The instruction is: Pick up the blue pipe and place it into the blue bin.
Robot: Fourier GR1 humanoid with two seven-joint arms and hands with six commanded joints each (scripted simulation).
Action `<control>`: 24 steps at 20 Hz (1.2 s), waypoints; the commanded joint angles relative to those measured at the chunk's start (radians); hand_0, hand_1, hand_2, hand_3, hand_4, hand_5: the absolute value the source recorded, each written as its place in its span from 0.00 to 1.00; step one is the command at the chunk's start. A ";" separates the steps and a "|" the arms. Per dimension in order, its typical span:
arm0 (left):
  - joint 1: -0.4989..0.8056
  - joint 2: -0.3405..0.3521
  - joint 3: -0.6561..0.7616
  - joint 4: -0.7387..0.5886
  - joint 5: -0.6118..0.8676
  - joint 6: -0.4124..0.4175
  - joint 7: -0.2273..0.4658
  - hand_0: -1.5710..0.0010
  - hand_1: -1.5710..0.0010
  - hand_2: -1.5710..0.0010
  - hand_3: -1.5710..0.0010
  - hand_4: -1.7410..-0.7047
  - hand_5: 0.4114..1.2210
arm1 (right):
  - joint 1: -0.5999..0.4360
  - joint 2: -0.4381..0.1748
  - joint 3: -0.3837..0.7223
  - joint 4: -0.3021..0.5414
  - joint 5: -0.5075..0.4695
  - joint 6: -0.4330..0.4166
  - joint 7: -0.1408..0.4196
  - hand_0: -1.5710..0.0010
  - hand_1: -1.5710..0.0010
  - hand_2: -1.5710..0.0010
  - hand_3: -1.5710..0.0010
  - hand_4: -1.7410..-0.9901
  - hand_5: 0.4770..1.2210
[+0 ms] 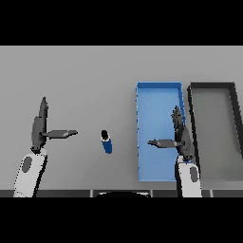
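Nothing held yet.
Both my left hand [39,129] and right hand [180,136] are spread open; a careless reach could knock the upright pipe [107,142] away from the bin [156,93].

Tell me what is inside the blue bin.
The blue bin shows only its bare floor; the blue pipe lies on the table outside. The right hand hovers above, covering part of the floor.

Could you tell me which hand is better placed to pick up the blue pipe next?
Probably the left hand, though the right one hangs open over the blue rectangular bin, where the short blue pipe with a dark cap must go. The left hand is nearer the pipe but farther from the bin.
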 commanded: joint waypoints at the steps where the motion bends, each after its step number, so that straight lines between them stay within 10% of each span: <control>1: 0.002 -0.001 0.000 -0.002 -0.001 0.001 -0.006 1.00 1.00 1.00 1.00 0.75 0.23 | 0.002 -0.001 0.000 -0.001 -0.001 0.000 -0.001 1.00 1.00 1.00 1.00 0.71 0.16; 6: 0.007 -0.002 -0.005 -0.018 -0.004 0.007 -0.007 1.00 1.00 1.00 1.00 0.75 0.23 | 0.026 -0.010 -0.002 -0.013 -0.004 0.008 -0.011 1.00 1.00 1.00 1.00 0.71 0.16; 10: 0.027 0.174 -0.072 -0.021 -0.005 -0.277 -0.111 1.00 1.00 1.00 1.00 0.74 0.23 | 0.066 -0.155 0.092 -0.087 0.174 0.056 -0.099 1.00 1.00 1.00 1.00 0.73 0.15; 17: 0.073 0.224 -0.124 -0.095 0.002 -0.395 -0.182 1.00 1.00 1.00 1.00 0.74 0.21 | 0.086 -0.164 0.110 -0.133 0.193 0.059 -0.058 1.00 1.00 1.00 1.00 0.74 0.14; 24: 0.109 0.258 -0.264 -0.260 -0.031 -0.473 0.002 1.00 1.00 1.00 1.00 0.67 0.09 | 0.076 -0.158 0.106 -0.128 0.173 0.070 -0.051 1.00 1.00 1.00 1.00 0.68 0.13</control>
